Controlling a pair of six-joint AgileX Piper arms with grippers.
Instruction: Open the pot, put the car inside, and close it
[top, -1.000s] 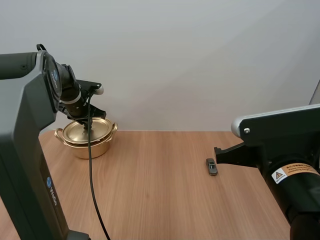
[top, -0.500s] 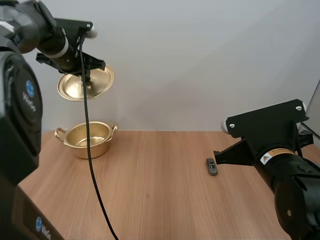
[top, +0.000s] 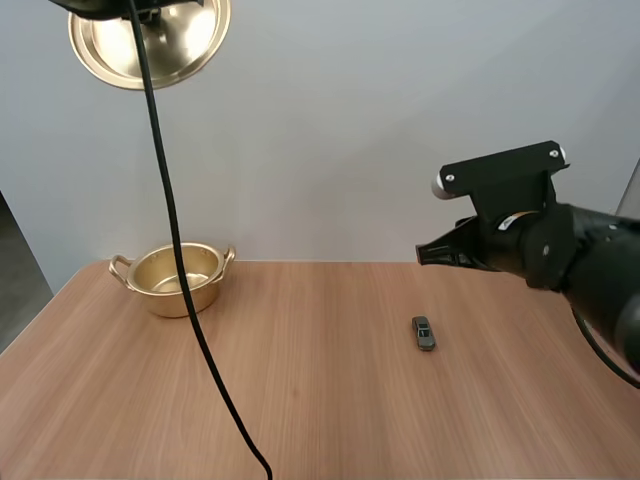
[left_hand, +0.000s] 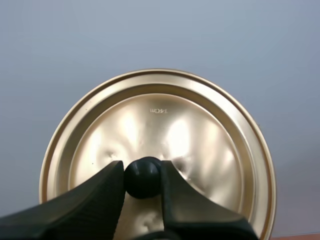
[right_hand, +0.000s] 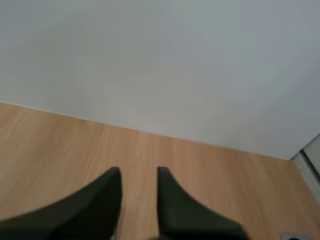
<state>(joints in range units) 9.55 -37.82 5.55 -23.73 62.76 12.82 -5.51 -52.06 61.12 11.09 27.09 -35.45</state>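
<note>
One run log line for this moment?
lid: off pot, held by knob in left gripper | pot: open | car: on table | right gripper: open, empty

The left gripper (left_hand: 142, 169) is pinching the round black knob (left_hand: 142, 180) at the centre of the gold lid (left_hand: 170, 125), one finger pressing on each side of it. The lid's shiny knob side is facing the camera, with a small stamped mark sitting between knob and rim.

The lid (top: 150, 45) is cut off at its upper rim by the high view's edge. In the left wrist view its lower rim is hidden behind the fingers (left_hand: 90, 195) of the left gripper (left_hand: 142, 167). The car (top: 424, 333) is too small to show any detail.
</note>
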